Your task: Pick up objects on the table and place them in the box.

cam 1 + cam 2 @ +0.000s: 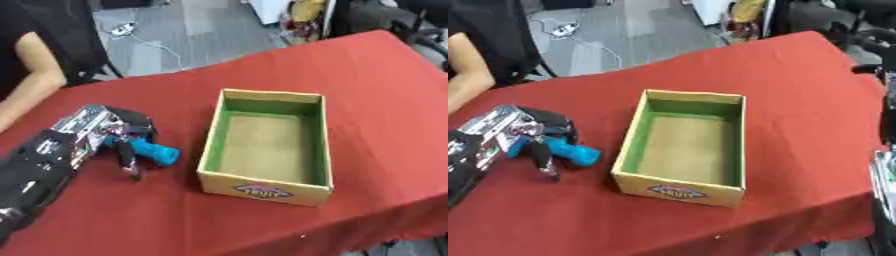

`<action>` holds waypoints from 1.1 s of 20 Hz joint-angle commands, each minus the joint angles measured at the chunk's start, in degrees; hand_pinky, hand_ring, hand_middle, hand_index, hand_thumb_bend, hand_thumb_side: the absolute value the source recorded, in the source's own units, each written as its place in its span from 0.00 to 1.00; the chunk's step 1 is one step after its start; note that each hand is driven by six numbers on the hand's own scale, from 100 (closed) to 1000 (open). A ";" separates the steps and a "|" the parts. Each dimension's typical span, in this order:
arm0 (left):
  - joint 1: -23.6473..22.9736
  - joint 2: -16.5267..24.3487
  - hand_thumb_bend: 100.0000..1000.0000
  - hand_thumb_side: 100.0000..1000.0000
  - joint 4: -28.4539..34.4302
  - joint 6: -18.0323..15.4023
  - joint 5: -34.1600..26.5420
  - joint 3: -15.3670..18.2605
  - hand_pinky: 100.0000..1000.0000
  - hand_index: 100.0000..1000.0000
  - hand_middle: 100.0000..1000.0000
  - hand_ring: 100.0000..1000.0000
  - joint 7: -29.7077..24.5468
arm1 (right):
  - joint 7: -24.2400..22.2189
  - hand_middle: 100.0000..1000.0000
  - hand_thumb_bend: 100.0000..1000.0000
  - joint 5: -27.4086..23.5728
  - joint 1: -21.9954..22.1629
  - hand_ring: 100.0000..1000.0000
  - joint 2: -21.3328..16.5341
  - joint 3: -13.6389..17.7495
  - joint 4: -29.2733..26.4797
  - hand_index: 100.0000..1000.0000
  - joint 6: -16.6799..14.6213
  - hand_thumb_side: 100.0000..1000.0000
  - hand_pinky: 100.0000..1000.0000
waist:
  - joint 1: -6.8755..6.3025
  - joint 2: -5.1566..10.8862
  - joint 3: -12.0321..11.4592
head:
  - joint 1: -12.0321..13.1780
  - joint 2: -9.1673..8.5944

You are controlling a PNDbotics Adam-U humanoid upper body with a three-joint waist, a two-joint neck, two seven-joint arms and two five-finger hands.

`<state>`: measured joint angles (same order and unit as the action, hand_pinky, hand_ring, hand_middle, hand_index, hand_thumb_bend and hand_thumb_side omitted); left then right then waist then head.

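Observation:
A blue cylinder-like object (156,152) lies on the red table (131,215) just left of the cardboard box (308,194). My left hand (112,131) comes in from the left and is curled over the object's left end, fingers pointing down around it. The box is open at the top, green inside its walls with a bare brown floor, and nothing lies in it. Of my right arm only a strip (884,170) shows at the right edge of the right eye view; part of the hand shows there too.
The table's front edge runs close below the box. A person's bare arm (26,80) rests at the far left edge of the table. Chairs and floor clutter lie beyond the far edge.

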<state>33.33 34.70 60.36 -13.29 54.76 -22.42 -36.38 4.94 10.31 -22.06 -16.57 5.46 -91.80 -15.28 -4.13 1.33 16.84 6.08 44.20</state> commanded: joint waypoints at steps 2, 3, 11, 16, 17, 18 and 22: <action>1.07 0.45 0.56 0.21 -0.28 -0.14 0.81 1.34 0.84 0.55 0.54 0.64 2.55 | -0.16 0.81 0.40 -0.10 -1.11 0.78 -0.37 0.05 -1.06 0.98 -0.12 0.97 0.56 | 0.31 0.34 0.08 | 0.37 -0.08; 1.07 0.34 0.52 0.22 -0.34 -0.15 0.95 1.43 0.82 0.52 0.52 0.60 3.52 | -0.17 0.81 0.40 -0.10 -1.12 0.78 -0.36 0.04 -1.06 0.98 -0.12 0.97 0.56 | 0.32 0.33 0.07 | 0.35 -0.08; 1.24 0.14 0.04 0.29 -0.91 0.33 2.97 2.20 0.52 0.26 0.23 0.27 12.93 | -0.11 0.81 0.40 -0.07 -1.13 0.78 -0.35 0.11 -1.11 0.98 -0.09 0.97 0.56 | 0.33 0.34 0.06 | 0.27 -0.08; 1.13 0.15 0.00 0.41 -1.42 0.68 3.32 2.48 0.42 0.14 0.11 0.14 18.38 | -0.06 0.81 0.40 -0.03 -1.11 0.78 -0.37 0.16 -1.12 0.98 -0.06 0.97 0.56 | 0.35 0.34 0.02 | 0.23 -0.08; 1.16 0.17 0.00 0.42 -1.51 0.88 3.28 2.59 0.40 0.11 0.08 0.11 19.41 | -0.05 0.81 0.40 -0.02 -1.11 0.78 -0.39 0.17 -1.11 0.98 -0.05 0.97 0.56 | 0.36 0.34 0.01 | 0.22 -0.08; 1.17 0.19 0.00 0.42 -1.64 1.11 3.21 2.66 0.40 0.11 0.07 0.10 20.26 | -0.05 0.81 0.40 -0.01 -1.10 0.78 -0.40 0.17 -1.11 0.98 -0.05 0.97 0.56 | 0.36 0.34 0.00 | 0.22 -0.08; 1.11 0.24 0.00 0.41 -2.53 1.70 2.86 2.65 0.34 0.06 0.00 0.02 20.97 | -0.01 0.81 0.40 0.00 -1.08 0.78 -0.41 0.21 -1.09 0.99 -0.04 0.97 0.56 | 0.38 0.34 -0.02 | 0.22 -0.08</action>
<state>33.36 34.06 57.34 -11.84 57.93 -20.80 -16.02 4.89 10.29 -22.07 -16.56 5.47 -91.81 -15.25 -4.12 1.18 16.78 6.09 44.20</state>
